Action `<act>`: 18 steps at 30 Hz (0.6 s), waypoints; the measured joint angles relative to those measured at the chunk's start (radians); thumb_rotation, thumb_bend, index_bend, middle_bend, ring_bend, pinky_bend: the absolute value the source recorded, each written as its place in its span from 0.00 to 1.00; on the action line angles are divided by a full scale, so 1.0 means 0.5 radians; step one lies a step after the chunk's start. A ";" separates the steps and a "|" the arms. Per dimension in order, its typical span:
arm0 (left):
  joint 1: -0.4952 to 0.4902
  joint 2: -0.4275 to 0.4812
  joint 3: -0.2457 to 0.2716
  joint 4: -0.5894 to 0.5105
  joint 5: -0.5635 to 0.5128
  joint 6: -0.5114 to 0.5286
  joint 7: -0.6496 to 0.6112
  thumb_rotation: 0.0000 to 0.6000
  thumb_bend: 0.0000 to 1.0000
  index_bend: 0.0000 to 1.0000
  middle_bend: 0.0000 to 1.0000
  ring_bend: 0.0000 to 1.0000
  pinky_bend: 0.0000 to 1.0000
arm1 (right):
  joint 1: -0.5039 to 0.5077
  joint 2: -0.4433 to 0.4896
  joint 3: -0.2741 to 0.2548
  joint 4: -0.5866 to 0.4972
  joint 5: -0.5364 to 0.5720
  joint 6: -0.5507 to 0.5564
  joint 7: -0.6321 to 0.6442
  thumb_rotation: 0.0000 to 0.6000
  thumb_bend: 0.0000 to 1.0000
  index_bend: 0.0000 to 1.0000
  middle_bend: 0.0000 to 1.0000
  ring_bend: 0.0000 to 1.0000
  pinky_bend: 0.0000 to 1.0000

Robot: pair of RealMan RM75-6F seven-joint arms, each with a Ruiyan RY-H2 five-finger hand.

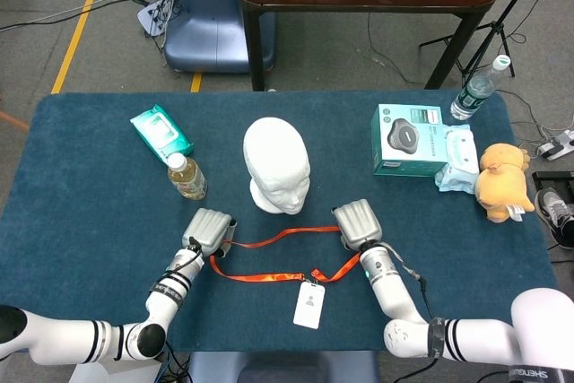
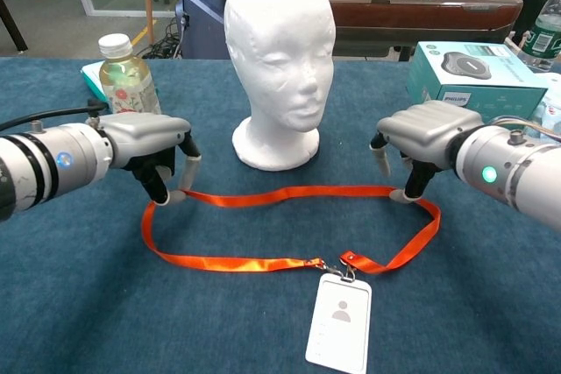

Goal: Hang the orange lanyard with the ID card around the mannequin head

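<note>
The white mannequin head [image 1: 276,163] [image 2: 280,50] stands upright at mid-table. In front of it the orange lanyard [image 1: 287,234] [image 2: 289,193] lies in a flat loop, with its white ID card [image 1: 308,303] [image 2: 339,320] clipped on at the near side. My left hand [image 1: 208,230] [image 2: 145,151] pinches the strap at the loop's left end, lifting it slightly. At the loop's right end my right hand [image 1: 357,221] [image 2: 425,133] hovers with its fingers apart and pointing down; one fingertip [image 2: 401,194] touches the strap, and nothing is held.
A tea bottle [image 1: 186,176] [image 2: 127,76] stands just behind my left hand, with a green wipes pack [image 1: 161,131] beyond it. A teal box [image 1: 408,138] [image 2: 465,72], a wipes pack [image 1: 462,154], a plush toy [image 1: 500,182] and a water bottle [image 1: 480,87] occupy the back right.
</note>
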 measured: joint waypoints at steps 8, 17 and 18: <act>0.010 0.009 0.004 0.013 -0.003 0.004 -0.004 1.00 0.33 0.60 0.99 1.00 1.00 | 0.064 -0.054 0.028 0.068 0.079 -0.048 -0.003 1.00 0.32 0.48 1.00 0.93 1.00; 0.020 0.021 0.013 0.011 0.011 0.001 -0.011 1.00 0.33 0.60 0.99 1.00 1.00 | 0.137 -0.074 0.040 0.103 0.225 -0.111 -0.035 1.00 0.32 0.48 1.00 0.93 1.00; 0.021 0.022 0.015 0.012 0.013 -0.001 -0.012 1.00 0.33 0.60 0.99 1.00 1.00 | 0.143 -0.075 0.039 0.106 0.238 -0.115 -0.037 1.00 0.32 0.48 1.00 0.93 1.00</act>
